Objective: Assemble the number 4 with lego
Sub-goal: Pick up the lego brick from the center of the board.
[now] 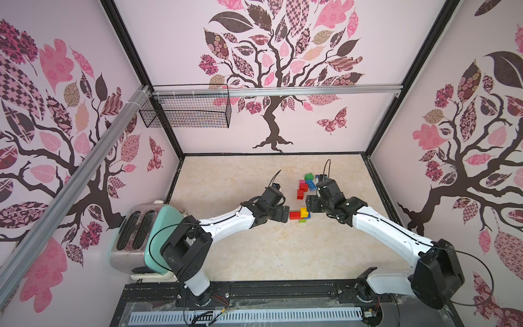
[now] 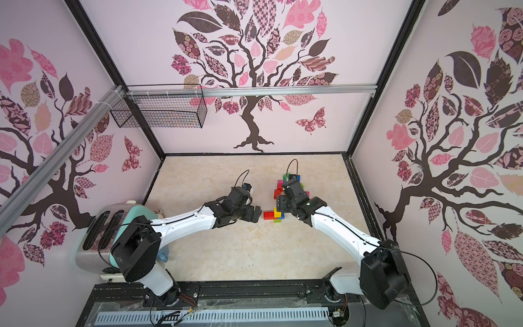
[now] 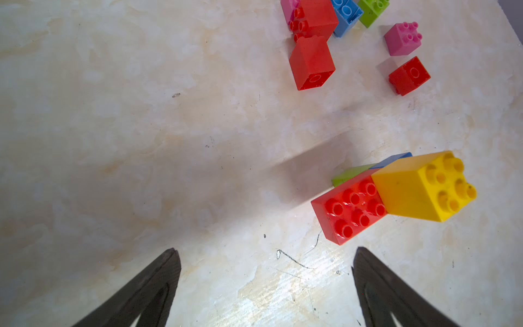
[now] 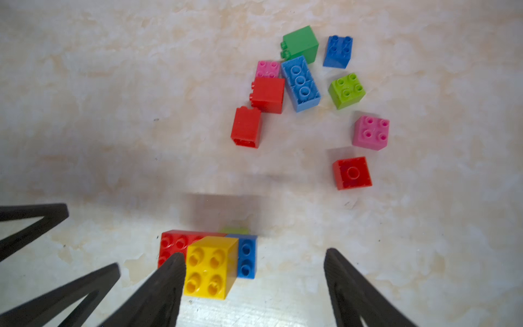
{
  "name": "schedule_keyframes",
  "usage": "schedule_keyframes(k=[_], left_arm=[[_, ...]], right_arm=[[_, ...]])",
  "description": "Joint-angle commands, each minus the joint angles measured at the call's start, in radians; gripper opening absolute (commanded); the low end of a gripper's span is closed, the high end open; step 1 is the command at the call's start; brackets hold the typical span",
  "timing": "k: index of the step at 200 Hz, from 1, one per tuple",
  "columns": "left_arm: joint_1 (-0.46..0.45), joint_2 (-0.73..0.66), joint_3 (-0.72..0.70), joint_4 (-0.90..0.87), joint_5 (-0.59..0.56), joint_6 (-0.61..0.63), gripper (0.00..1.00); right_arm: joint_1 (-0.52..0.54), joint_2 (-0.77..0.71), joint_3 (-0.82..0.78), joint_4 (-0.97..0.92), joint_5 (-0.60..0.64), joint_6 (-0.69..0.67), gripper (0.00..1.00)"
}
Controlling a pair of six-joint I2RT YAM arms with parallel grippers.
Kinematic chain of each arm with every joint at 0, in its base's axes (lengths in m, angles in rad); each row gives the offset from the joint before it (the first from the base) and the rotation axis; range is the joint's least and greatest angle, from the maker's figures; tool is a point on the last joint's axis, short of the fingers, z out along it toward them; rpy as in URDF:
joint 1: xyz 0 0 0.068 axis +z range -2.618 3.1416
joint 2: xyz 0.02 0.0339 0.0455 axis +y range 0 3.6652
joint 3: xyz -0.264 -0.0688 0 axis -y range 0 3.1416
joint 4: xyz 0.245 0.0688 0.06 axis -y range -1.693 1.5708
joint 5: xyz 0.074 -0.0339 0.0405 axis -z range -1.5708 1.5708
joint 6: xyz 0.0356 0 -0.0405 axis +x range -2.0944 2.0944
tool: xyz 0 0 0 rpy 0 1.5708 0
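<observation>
Near the middle of the surface stands a small built cluster of lego. It has a long red brick lying studs up, a yellow brick stacked at its end, and a blue brick beside that. The left wrist view shows a lime brick lower down behind the red one. In the right wrist view that brick is only a sliver past the yellow.

The left claw is released, its fingers spread wide over bare surface. The red brick's end is just ahead of one fingertip, with surface showing between them. In the top left view the same claw looks about touching that end, but the top right view shows a small gap.

The right claw is released too. Its jaws stand wide with the yellow brick between them. One fingertip is just beside the yellow brick and over the red one; I cannot tell whether it touches. The other fingertip is well clear. In the top views the claw's own body covers this gap.

The loose bricks lie farther back on the surface. The right wrist view shows nine: one green, two blue, two pink, one lime and three red. In both top views the right arm hides several of them. Only the top views show the toaster at the left edge and the wire basket on the back wall.
</observation>
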Motion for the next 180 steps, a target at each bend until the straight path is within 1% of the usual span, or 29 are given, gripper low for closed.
schedule_keyframes(k=[1, 30, 43, 55, 73, 87, 105, 119, 133, 149, 180], left_arm=[[0.003, -0.003, -0.004, -0.005, 0.011, 0.009, 0.98], [0.007, 0.029, 0.052, -0.071, 0.006, -0.006, 0.98], [0.012, 0.052, 0.090, -0.112, -0.013, -0.020, 0.98], [0.018, 0.070, 0.116, -0.134, -0.020, -0.026, 0.98], [0.024, 0.086, 0.143, -0.147, -0.017, -0.027, 0.98], [0.027, 0.096, 0.156, -0.144, -0.017, -0.023, 0.98], [0.035, 0.119, 0.176, -0.153, -0.031, -0.022, 0.98], [0.048, 0.137, 0.197, -0.171, -0.030, -0.029, 0.98], [0.054, 0.147, 0.214, -0.179, -0.025, -0.028, 0.98], [0.054, 0.150, 0.220, -0.180, -0.016, -0.025, 0.98], [0.053, 0.158, 0.219, -0.184, -0.012, -0.025, 0.98]], right_arm=[[-0.116, 0.073, 0.007, 0.075, -0.116, -0.159, 0.81], [-0.291, 0.268, 0.118, 0.106, -0.194, -0.214, 0.81], [-0.336, 0.355, 0.176, 0.110, -0.239, -0.250, 0.80], [-0.359, 0.434, 0.231, 0.104, -0.277, -0.319, 0.77], [-0.364, 0.533, 0.319, 0.081, -0.283, -0.424, 0.75], [-0.364, 0.594, 0.383, 0.052, -0.294, -0.480, 0.75], [-0.366, 0.657, 0.439, 0.034, -0.286, -0.528, 0.74], [-0.368, 0.699, 0.481, 0.009, -0.286, -0.556, 0.72], [-0.369, 0.736, 0.526, -0.027, -0.299, -0.588, 0.69], [-0.370, 0.769, 0.566, -0.060, -0.287, -0.616, 0.66], [-0.371, 0.782, 0.568, -0.078, -0.299, -0.656, 0.63]])
